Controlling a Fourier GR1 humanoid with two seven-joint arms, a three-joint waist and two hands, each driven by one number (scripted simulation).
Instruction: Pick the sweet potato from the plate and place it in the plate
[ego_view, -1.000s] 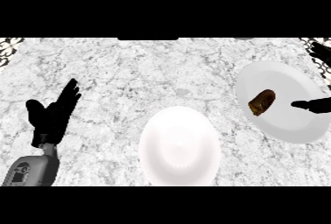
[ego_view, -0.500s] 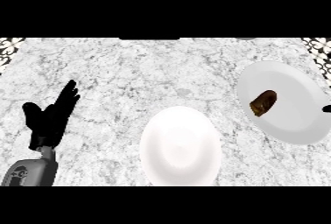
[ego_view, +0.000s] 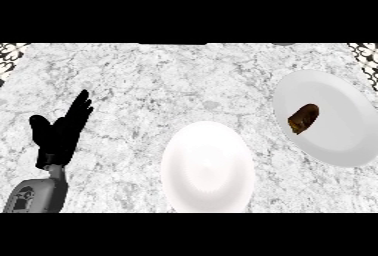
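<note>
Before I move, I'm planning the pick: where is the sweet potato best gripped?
Probably across its middle, from above: the sweet potato lies flat on the right plate, oblong and tilted, so the grip spans its narrow width.

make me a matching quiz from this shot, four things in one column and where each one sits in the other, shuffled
Things:
1. sweet potato
2. left hand
3. middle plate
4. right plate

Places:
a. low in the centre of the counter, nearest the robot
b. lying on the right plate
c. at the counter's right side, reaching the view's right edge
d. at the view's left, open with fingers up, resting

Pairs: 1-b, 2-d, 3-a, 4-c
</note>
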